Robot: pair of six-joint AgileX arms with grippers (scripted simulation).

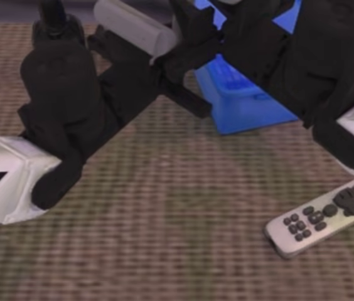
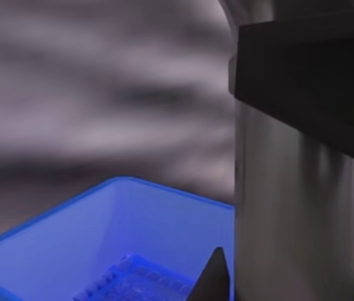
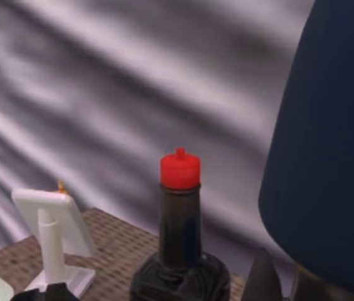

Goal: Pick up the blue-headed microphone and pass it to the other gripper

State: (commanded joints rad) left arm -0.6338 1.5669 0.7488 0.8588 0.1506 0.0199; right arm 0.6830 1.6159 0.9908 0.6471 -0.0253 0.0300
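The blue-headed microphone stands upright between the two grippers and is hidden under the arms in the top view. Its silver-grey handle fills the gap of my left gripper, whose fingertips press close on either side. A black part of the other gripper crosses the handle higher up. The dark-blue head rises just beside one fingertip of my right gripper, which stands open. From above, the left gripper and right gripper meet at the table's back middle.
A blue bin sits at the back centre, under the grippers, its rim close below the left gripper. A grey remote lies at the front right. A dark bottle with a red cap and a white stand lie beyond the right gripper.
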